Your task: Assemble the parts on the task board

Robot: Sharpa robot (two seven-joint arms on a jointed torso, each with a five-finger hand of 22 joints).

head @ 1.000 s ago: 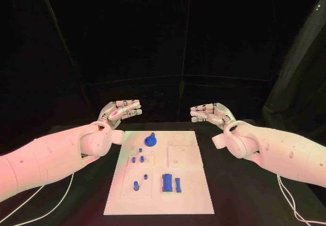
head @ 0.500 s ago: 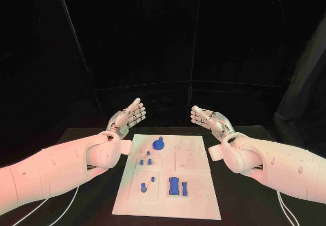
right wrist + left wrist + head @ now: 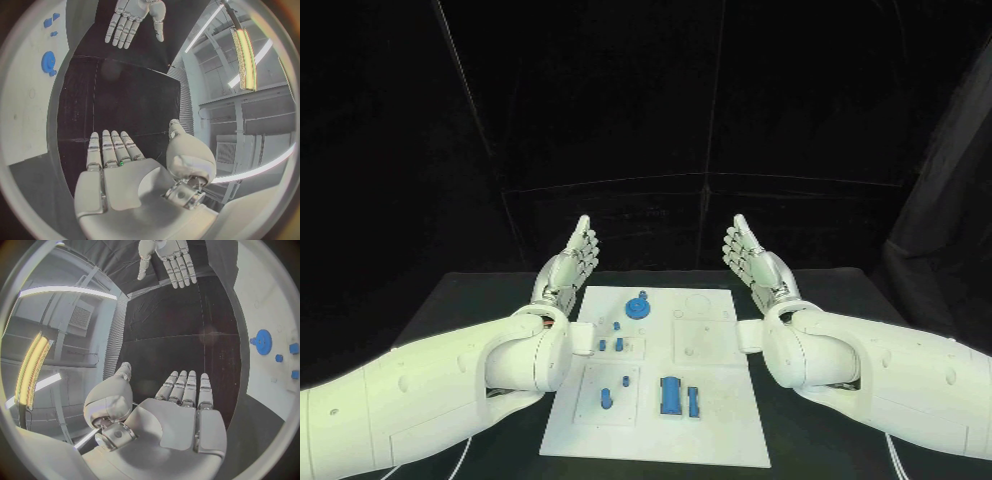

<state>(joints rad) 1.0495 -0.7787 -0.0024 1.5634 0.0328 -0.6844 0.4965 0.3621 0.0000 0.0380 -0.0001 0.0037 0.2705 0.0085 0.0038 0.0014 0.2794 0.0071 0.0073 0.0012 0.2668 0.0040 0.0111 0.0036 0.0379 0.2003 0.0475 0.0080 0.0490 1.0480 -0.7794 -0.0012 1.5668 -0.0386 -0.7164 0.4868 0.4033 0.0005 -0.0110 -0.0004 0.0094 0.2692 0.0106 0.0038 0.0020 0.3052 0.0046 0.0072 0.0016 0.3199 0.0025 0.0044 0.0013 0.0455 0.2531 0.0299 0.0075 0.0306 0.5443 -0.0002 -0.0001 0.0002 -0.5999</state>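
The white task board point(image 3: 711, 408) lies in the middle of the black table. A round blue part point(image 3: 638, 306) stands near its far end, small blue pegs point(image 3: 610, 343) sit left of centre, and two taller blue blocks point(image 3: 681, 398) stand toward the near end. My left hand point(image 3: 570, 262) is raised at the board's far left corner, fingers straight and together, holding nothing. My right hand point(image 3: 753, 260) mirrors it at the far right corner, flat and empty. The left wrist view shows the left hand point(image 3: 178, 415) flat, with the round blue part point(image 3: 262, 341) off to one side.
Black table surface point(image 3: 473, 300) runs along both sides of the board, under my arms. A dark curtain closes off the back. The right wrist view shows my right hand point(image 3: 119, 172) flat, with my left hand point(image 3: 131, 20) opposite it.
Both hands have gone from curled, to half spread, to flat with fingers straight and pointing away from me. The camera has shifted, so the board sits slightly differently in the picture.
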